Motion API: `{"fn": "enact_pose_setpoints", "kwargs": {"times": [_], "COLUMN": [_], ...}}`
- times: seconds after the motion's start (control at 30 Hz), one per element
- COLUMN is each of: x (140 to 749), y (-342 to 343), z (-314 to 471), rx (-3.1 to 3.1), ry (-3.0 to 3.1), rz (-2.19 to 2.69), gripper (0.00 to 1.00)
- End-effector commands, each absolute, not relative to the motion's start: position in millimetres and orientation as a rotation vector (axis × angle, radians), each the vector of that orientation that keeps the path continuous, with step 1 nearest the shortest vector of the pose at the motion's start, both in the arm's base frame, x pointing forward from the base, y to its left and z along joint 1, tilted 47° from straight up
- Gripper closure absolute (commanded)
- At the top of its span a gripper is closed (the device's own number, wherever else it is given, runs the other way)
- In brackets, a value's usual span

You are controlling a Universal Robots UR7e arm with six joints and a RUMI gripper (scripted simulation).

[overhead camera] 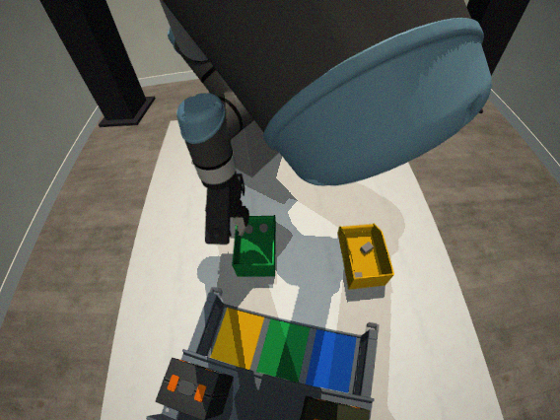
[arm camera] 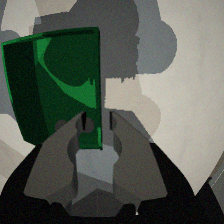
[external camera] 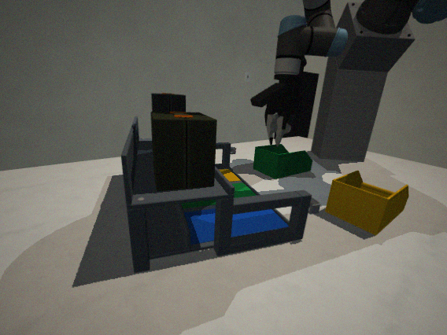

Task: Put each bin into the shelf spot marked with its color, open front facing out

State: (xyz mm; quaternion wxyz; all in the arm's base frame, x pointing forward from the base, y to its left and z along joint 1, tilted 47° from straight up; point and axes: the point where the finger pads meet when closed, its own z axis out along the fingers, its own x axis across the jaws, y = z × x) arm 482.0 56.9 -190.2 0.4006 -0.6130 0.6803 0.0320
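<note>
The green bin (overhead camera: pixel 253 246) stands on the table in front of the shelf (overhead camera: pixel 286 350), with two grey round parts (overhead camera: pixel 256 229) at its far end. It also shows in the exterior view (external camera: pixel 281 161) and the wrist view (arm camera: pixel 55 85). My gripper (external camera: pixel 275 141) points down at the bin's far left corner. In the wrist view my gripper (arm camera: pixel 98 112) has its fingers set narrowly apart astride the bin's side wall, with a gap still showing beside the wall. The yellow bin (overhead camera: pixel 365 255) lies to the right with a grey part (overhead camera: pixel 366 247) inside. The shelf carries yellow (overhead camera: pixel 237 337), green (overhead camera: pixel 283 350) and blue (overhead camera: pixel 331 360) marks.
Dark boxes (external camera: pixel 182 149) stand on the board above the shelf marks. The shelf's grey frame posts (external camera: pixel 222 224) flank its open front. The robot's grey pedestal (external camera: pixel 354 98) rises just behind the green bin.
</note>
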Motion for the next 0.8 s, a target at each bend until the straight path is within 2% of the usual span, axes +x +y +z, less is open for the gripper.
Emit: {"fn": "enact_pose_setpoints", "kwargs": {"times": [0.0, 0.77], "x": [485, 496], "y": [60, 71], "z": [-194, -209], "rx": [-1.55, -1.55], "ry": [1.721, 1.721], "rz": [0.079, 0.079], "gripper": [0.85, 0.85]}}
